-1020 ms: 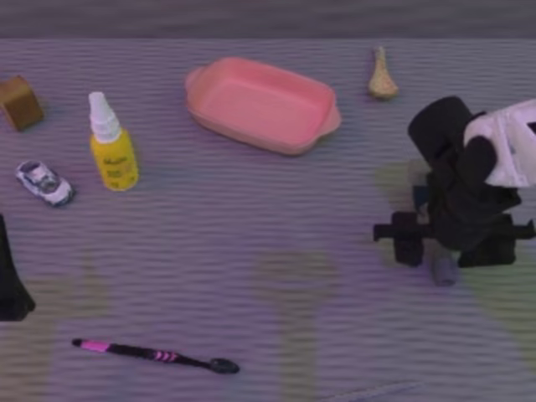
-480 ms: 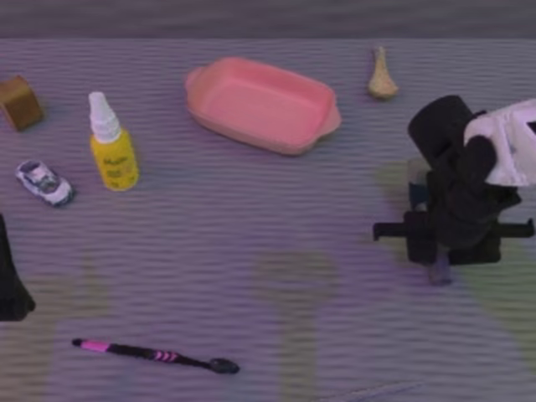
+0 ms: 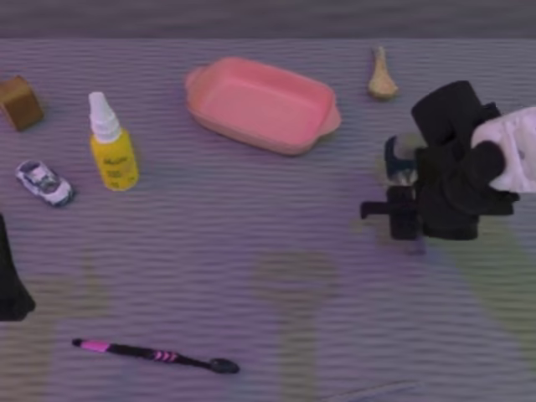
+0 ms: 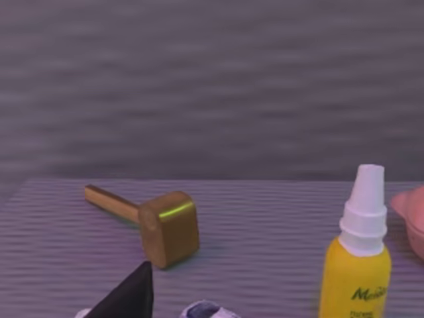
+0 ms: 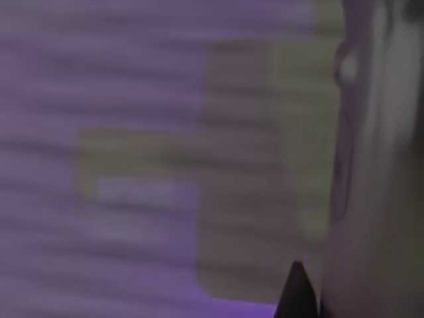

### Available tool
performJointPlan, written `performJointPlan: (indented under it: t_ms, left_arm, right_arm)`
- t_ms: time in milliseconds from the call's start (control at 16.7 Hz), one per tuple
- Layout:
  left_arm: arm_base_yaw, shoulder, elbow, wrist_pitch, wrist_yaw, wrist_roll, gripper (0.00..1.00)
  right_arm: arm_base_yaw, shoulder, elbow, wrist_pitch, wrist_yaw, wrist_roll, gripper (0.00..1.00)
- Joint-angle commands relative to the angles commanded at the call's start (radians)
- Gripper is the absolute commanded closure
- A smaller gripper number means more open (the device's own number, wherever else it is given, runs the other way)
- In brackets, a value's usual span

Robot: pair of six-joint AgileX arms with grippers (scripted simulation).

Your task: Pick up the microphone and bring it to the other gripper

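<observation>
Black right claw (image 3: 408, 219) grips microphone (image 3: 400, 159).

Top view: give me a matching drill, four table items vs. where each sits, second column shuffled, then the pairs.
Items:
1. pink tray
2. toothbrush
3. toy car
4. microphone

Places:
A. near edge of the table, left of centre
B. at the right gripper, on the table's right side
C. far side, around the middle
D. left side, beside the yellow bottle

Pairs: 1-C, 2-A, 3-D, 4-B
</observation>
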Motion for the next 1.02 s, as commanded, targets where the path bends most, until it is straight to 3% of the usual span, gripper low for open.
performJointPlan:
  t_ms: [720,1020]
  left_arm:
    - [0.0,0.0,0.0,0.0,0.0,0.0,0.0]
    - [0.0,0.0,0.0,0.0,0.0,0.0,0.0]
  right_arm:
    - [-0.009,-0.235,-0.281,1.004,-0.297,-0.259,1.0]
    - [-0.014,-0.332,-0.345,1.221,-0.371,-0.331,1.0]
